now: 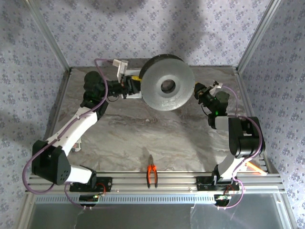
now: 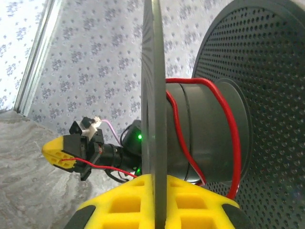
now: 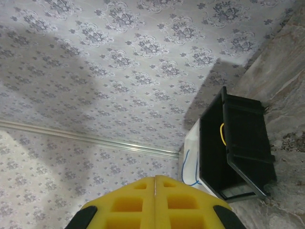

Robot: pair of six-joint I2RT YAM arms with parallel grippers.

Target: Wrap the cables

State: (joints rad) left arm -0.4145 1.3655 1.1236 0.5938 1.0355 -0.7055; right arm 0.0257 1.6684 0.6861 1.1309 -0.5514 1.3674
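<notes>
Squeezed tight by the left gripper (image 1: pixel 135 87), seen from above: rim of a big grey round spool with tiny holes (image 1: pixel 167 88). Near its other side, the right gripper (image 1: pixel 197 90). Underneath, a grey marble-look table (image 1: pixel 124 133); flowery wallpaper (image 1: pixel 157 28) all round.

From the left wrist: thin red wire (image 2: pixel 233 138) looped round the spool's middle, then off to the right gripper (image 2: pixel 56 152), pinched shut on it.

From the right wrist: yellow fingers (image 3: pixel 138 205) pressed together, wallpaper behind.
</notes>
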